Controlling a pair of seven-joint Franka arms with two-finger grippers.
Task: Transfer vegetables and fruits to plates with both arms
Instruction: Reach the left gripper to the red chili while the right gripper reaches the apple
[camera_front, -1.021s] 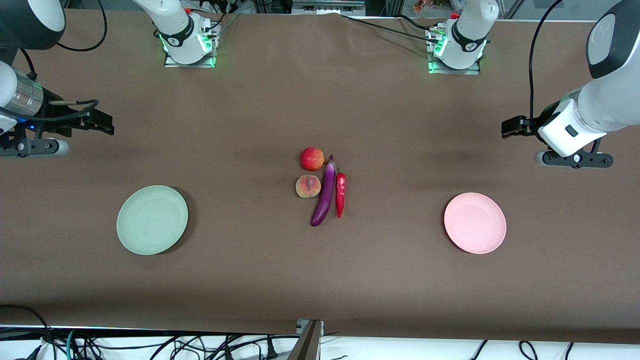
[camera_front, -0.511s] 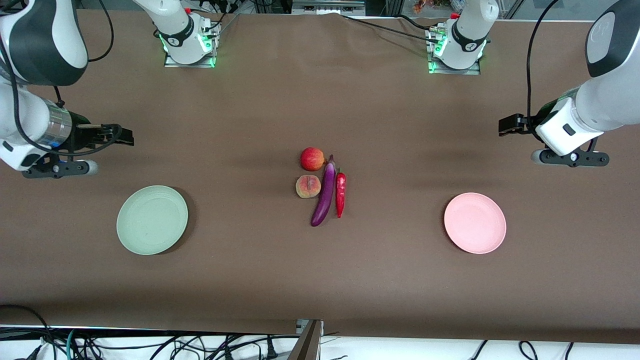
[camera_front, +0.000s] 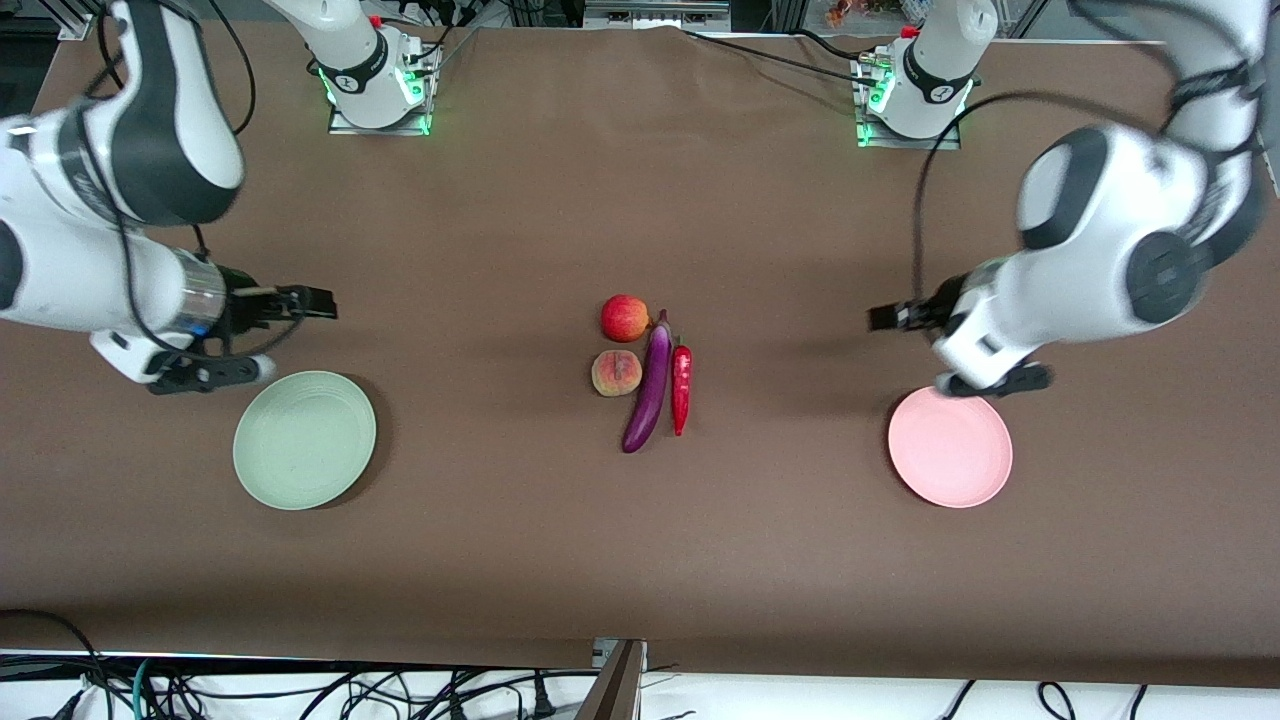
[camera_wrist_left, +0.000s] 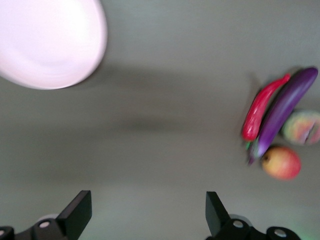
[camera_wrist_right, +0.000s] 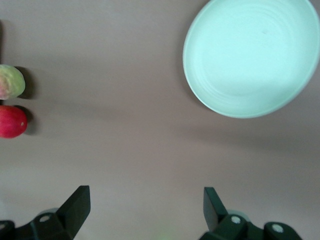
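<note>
2 grippers (camera_front: 312, 300) (camera_front: 885, 317) open, no legible writing

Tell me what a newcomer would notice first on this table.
The tight cluster mid-table: a purple eggplant with a red chili pepper beside it, and a round red fruit and a peach alongside. An empty green plate lies toward the right arm's end, an empty pink plate toward the left arm's.
</note>
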